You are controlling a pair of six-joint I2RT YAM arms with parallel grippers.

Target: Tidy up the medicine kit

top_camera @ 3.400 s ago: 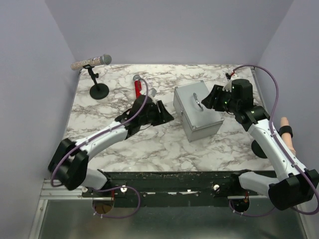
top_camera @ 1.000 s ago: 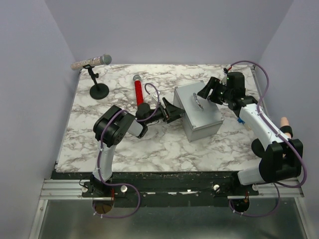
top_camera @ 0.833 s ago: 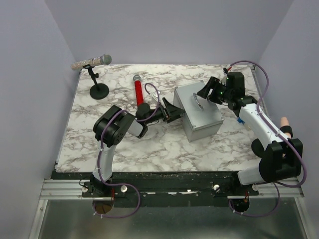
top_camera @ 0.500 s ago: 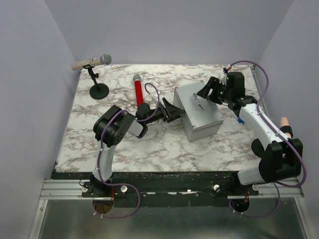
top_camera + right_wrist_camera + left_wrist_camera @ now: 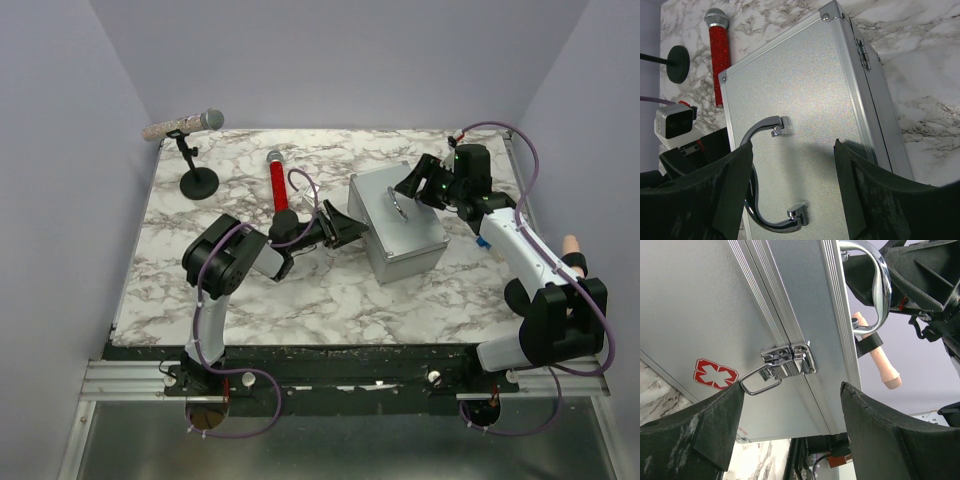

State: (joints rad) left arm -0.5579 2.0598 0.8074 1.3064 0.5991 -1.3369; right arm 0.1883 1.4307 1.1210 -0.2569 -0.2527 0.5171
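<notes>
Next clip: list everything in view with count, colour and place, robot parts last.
medicine kit: one, grey metal, lid shut, right of the table's centre
handle: one, silver, on the kit's top
latch: one, silver, on the kit's side seam
cross sticker: one, red and white, on the kit's side
red microphone: one, silver head, lying left of the kit
stand microphone: one, glittery beige with a grey head, on a black stand, back left corner
peach rod: one, with a black band, right edge
table: one, white-grey marble
left hand: black, open, at the latch
right hand: black, open, over the handle
</notes>
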